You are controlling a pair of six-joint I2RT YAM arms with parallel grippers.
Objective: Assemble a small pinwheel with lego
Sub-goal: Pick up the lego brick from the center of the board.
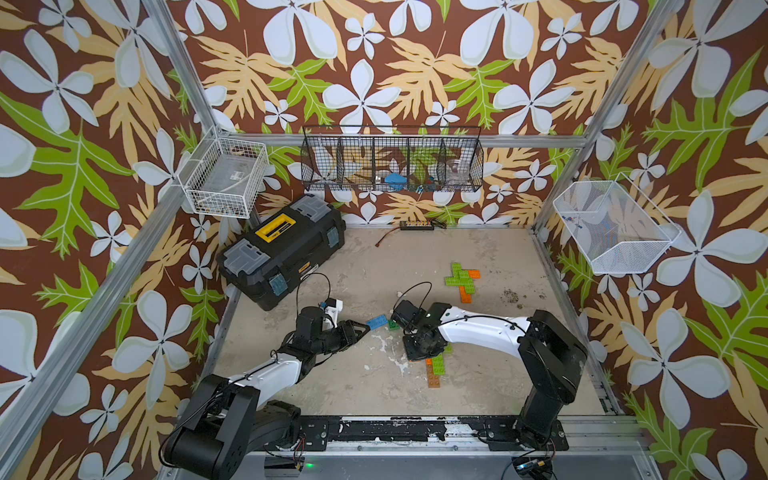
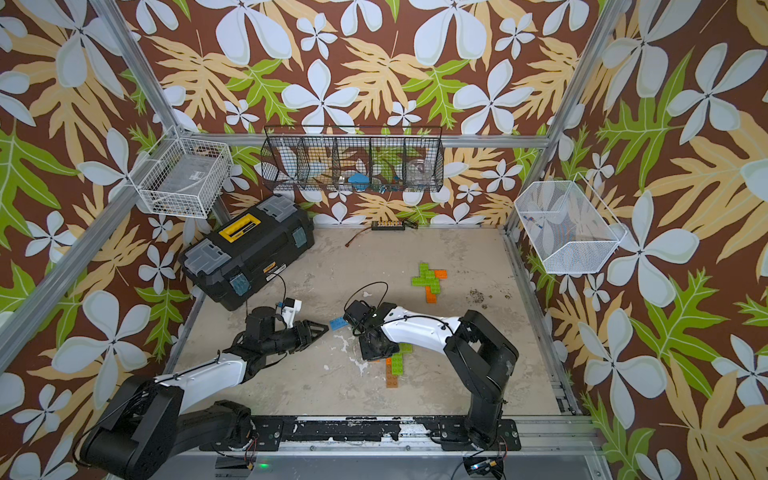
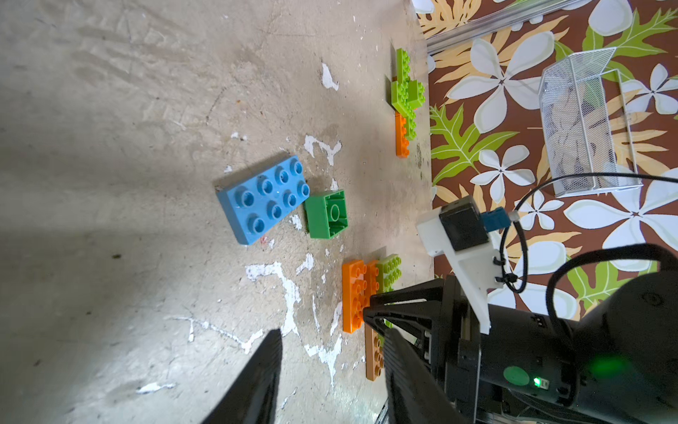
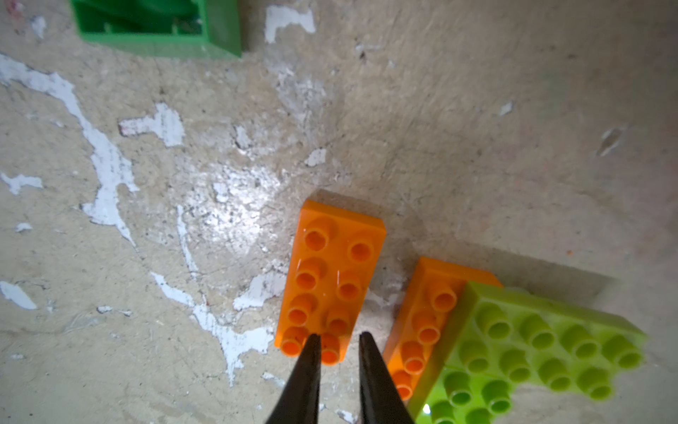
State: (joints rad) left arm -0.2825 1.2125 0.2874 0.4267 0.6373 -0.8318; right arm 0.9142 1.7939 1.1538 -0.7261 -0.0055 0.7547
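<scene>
A blue brick (image 1: pixel 377 322) (image 3: pixel 264 200) lies flat mid-table, with a dark green square (image 1: pixel 392 324) (image 3: pixel 327 214) tipped on its side against it. My left gripper (image 1: pixel 363 328) (image 3: pixel 332 334) is open just short of the blue brick, holding nothing. My right gripper (image 4: pixel 338 336) points down with a narrow gap between its fingers. Its tips are over the near end of a loose orange brick (image 4: pixel 332 279), with one stud showing between them. Beside that brick lies a cluster of lime green (image 4: pixel 532 348), orange (image 4: pixel 425 323) and tan (image 3: pixel 374 359) bricks. A lime-and-orange cross (image 1: pixel 459 276) (image 2: pixel 428 276) lies farther back.
A black toolbox (image 1: pixel 282 249) stands at the back left of the table. A power strip (image 1: pixel 417 225) lies along the back edge. Wire baskets (image 1: pixel 392 160) hang on the walls. Dark crumbs (image 1: pixel 511 296) dot the right side.
</scene>
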